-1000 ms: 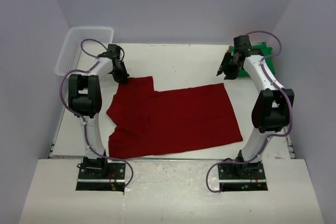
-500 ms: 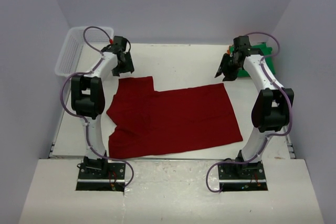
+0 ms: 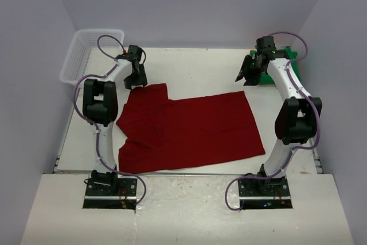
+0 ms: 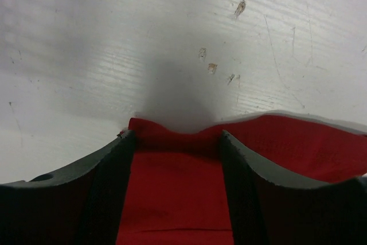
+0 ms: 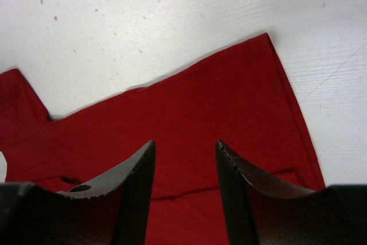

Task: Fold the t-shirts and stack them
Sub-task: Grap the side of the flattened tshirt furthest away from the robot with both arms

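On the white desk (image 3: 195,64) the dark red cloth t-shirt (image 3: 189,130) lies spread flat, apparently awaiting its first fold, with left hand (image 3: 136,83) and right hand (image 3: 241,78) parted, empty, near its far corners, the left already low and closing, the right still needing to drop and pinch.

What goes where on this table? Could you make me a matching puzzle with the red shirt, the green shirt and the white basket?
Things:
1. dark red t-shirt
2. green t-shirt
3. white basket

Places:
A. far left corner
B. far right corner
C. spread flat in the middle

Pairs: 1-C, 2-B, 3-A
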You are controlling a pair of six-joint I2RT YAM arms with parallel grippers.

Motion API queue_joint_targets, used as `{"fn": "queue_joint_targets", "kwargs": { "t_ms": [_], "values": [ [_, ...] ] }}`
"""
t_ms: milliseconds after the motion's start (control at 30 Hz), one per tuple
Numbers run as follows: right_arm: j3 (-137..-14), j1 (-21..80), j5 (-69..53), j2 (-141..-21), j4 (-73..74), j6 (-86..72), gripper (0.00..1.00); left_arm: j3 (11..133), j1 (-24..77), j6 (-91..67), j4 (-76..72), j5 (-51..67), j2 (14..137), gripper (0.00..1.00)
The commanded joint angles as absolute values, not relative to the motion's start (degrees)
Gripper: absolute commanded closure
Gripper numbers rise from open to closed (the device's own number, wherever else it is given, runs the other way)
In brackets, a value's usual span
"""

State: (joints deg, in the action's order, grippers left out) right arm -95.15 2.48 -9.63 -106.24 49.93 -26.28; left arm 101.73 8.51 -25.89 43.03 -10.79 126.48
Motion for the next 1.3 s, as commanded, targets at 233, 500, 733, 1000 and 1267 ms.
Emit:
{"fn": "queue_joint_targets", "kwargs": {
  "t_ms": [233,500,733,1000,1267],
  "values": [
    [-97.38,2.02,-10.72,-103.89,50.27,-24.70,0.53,99.49,10.46,-24.96,42.80,-12.39,124.19,0.96],
    [-96.86,2.02,-11.60,-105.12,49.57,-24.70,0.53,97.12,14.50,-25.84,43.86,-16.87,118.40,1.00],
    [-96.94,2.02,-10.63,-105.65,49.57,-24.70,0.53,88.87,19.85,-31.10,43.34,-20.39,106.38,1.00],
    [-97.73,2.02,-11.95,-105.82,49.66,-24.70,0.53,74.81,23.02,-35.24,39.90,-18.90,93.00,1.00],
    [-98.09,2.02,-11.95,-105.91,49.75,-24.70,0.53,59.62,32.15,-42.71,37.89,-16.53,84.82,0.90]
  ]
}}
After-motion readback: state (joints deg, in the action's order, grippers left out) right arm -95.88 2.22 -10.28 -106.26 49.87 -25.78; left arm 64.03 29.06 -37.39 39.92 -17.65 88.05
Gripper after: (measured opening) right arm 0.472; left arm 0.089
